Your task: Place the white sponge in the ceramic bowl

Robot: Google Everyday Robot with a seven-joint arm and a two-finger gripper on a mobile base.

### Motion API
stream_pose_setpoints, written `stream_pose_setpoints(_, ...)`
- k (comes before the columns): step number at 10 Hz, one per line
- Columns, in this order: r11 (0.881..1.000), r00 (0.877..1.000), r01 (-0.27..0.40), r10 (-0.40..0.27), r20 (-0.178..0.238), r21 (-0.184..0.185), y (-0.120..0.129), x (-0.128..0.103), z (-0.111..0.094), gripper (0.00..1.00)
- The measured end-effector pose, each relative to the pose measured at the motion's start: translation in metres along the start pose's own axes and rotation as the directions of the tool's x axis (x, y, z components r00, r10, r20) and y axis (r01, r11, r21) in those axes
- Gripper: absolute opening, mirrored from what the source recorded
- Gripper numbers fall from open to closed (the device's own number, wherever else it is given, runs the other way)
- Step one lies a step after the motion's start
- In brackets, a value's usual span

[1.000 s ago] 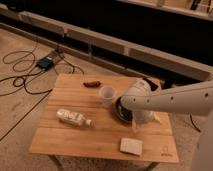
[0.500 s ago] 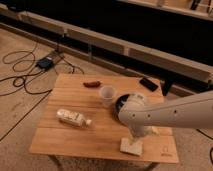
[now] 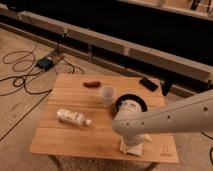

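Note:
The white sponge [image 3: 133, 149] lies flat near the front right edge of the wooden table [image 3: 70, 140]; only its front edge shows under my gripper. My gripper [image 3: 132, 139] points down right over the sponge, on a white arm reaching in from the right. The ceramic bowl [image 3: 142, 102], dark and glossy, sits just behind the gripper, partly hidden by my wrist.
A small white cup [image 3: 107, 94] stands left of the bowl. A clear plastic bottle [image 3: 73, 118] lies on its side at the table's left. A small reddish-brown item [image 3: 91, 84] and a black flat object [image 3: 148, 83] lie near the far edge. Cables [image 3: 30, 70] run over the floor at left.
My arm has swung from over the bowl toward the table's front edge and come down over the sponge. The other objects have not moved.

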Motion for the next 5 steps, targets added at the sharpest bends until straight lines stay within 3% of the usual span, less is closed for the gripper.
stream_pose_setpoints(5, 1.000, 1.000, 0.002, -0.002, 0.004, -0.002, 0.023, -0.018, 0.010, 0.80)
